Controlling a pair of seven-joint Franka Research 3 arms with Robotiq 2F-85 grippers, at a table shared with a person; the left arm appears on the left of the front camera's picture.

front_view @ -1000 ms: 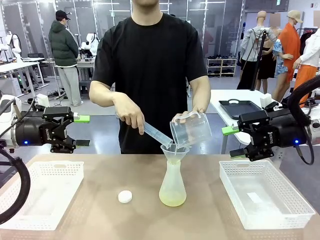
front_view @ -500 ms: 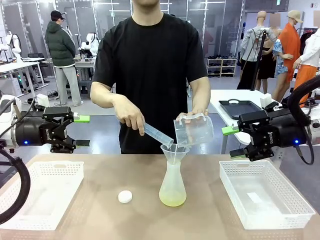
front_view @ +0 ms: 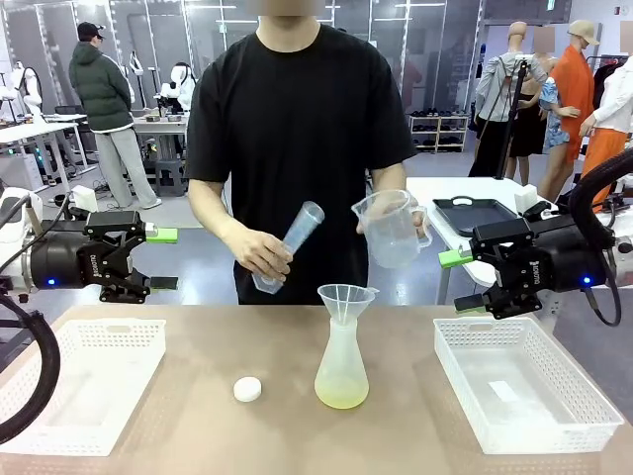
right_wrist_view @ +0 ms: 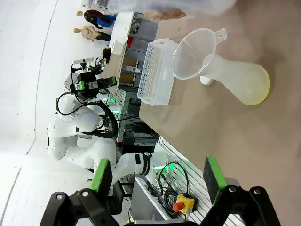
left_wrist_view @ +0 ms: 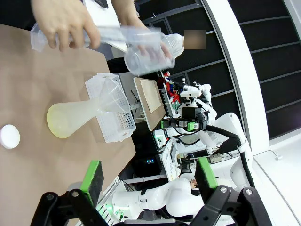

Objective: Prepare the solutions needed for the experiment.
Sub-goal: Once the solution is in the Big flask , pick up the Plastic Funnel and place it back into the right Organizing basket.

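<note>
Bright, even indoor light falls from overhead, so the front view is clear and sharp right across. The table (front_view: pixel 198 435) shows only faint, soft shadows just under the flask (front_view: pixel 341 368) and the small white cap (front_view: pixel 247 389). Light passes through the frosted flask, and the yellow-green liquid (front_view: pixel 341 398) at its bottom glows a little. There is no strong glare on the table. Both wrist views are strongly bent by the wide lens: a white beam (left_wrist_view: pixel 235 61) bows into a curve, and the table edge slants. The left side of the right wrist view is washed out to plain white. There the jug (right_wrist_view: pixel 178 5) at the top edge is smeared and out of focus.
</note>
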